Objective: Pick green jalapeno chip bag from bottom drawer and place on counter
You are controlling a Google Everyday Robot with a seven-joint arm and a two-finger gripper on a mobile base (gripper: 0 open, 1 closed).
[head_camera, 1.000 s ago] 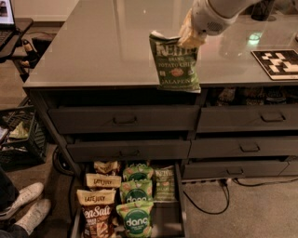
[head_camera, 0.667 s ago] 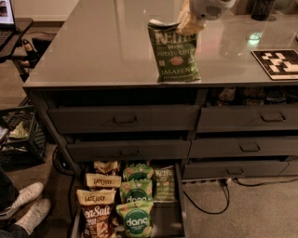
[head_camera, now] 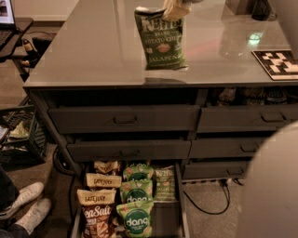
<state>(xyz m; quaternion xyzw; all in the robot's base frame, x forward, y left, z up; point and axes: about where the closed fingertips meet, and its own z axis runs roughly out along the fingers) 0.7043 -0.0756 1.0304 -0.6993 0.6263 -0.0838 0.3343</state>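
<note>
The pincer (head_camera: pixel 176 8) is clamped on the green jalapeno chip bag (head_camera: pixel 161 39) at its top edge. The bag dangles at seven o'clock, over the surface (head_camera: pixel 84 51).

The one camera is looking down from a raised spot in front of the cabinet, facing its drawer fronts; the counter (head_camera: pixel 93 51) is filling the upper half; the open bottom drawer (head_camera: pixel 164 221) is sitting at the lower edge; the gripper (head_camera: pixel 176 8) is showing at the top edge, pinching the green jalapeno chip bag (head_camera: pixel 162 42); a blurred pale shape (head_camera: pixel 272 186) is crowding the lower right corner, close to the lens.
</note>
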